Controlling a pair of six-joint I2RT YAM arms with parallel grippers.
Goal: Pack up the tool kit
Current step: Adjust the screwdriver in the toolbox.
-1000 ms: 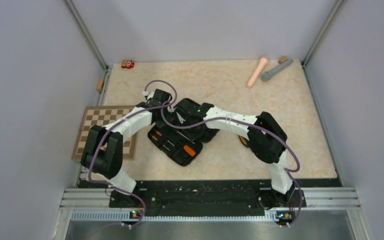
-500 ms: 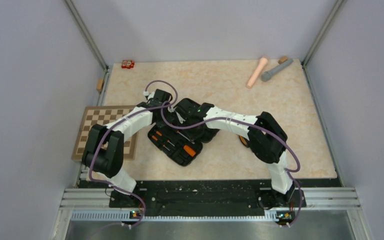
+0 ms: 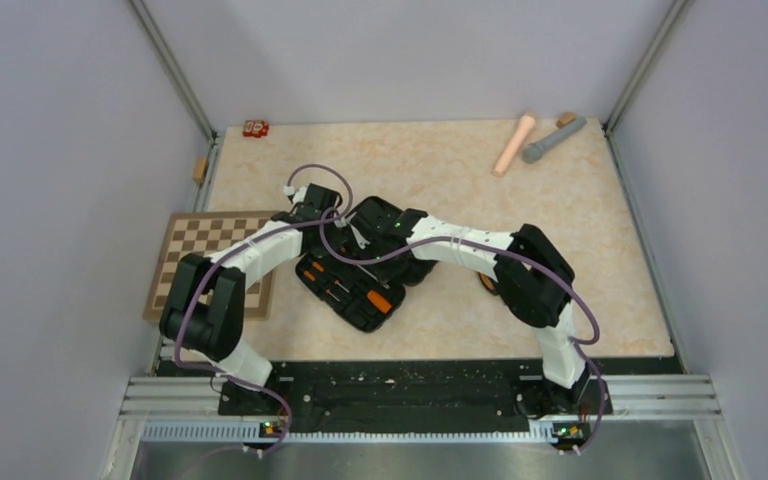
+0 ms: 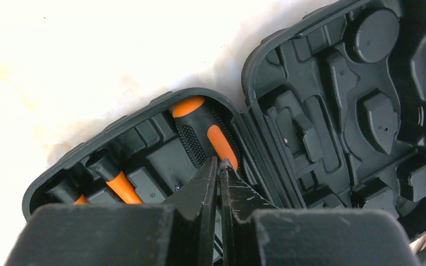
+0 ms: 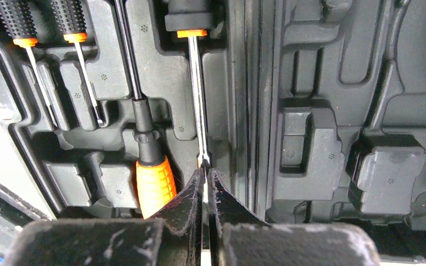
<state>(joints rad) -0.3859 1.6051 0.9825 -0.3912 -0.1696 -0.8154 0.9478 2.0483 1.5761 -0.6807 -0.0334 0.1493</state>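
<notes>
The black tool kit case (image 3: 352,292) lies open in the middle of the table, its empty lid (image 4: 366,100) to the right of the tray. An orange-and-black screwdriver (image 4: 201,134) lies in the tray slot next to the hinge, and its shaft (image 5: 197,94) shows in the right wrist view. My left gripper (image 4: 220,164) is shut, its tips over the handle's lower end. My right gripper (image 5: 204,172) is shut with the shaft's tip between its fingertips. Other screwdrivers (image 5: 151,177) sit in the tray. In the top view both grippers (image 3: 338,222) (image 3: 368,240) hang over the case.
A brown chessboard (image 3: 210,262) lies at the left table edge. Pink (image 3: 513,145) and grey (image 3: 552,140) cylinders lie at the back right. A small red object (image 3: 255,127) sits at the back left. An orange-handled tool (image 3: 485,283) lies partly under my right arm.
My left gripper has shifted slightly to the left, uncovering more of the lid. My right arm has edged a little left. The case has not moved.
</notes>
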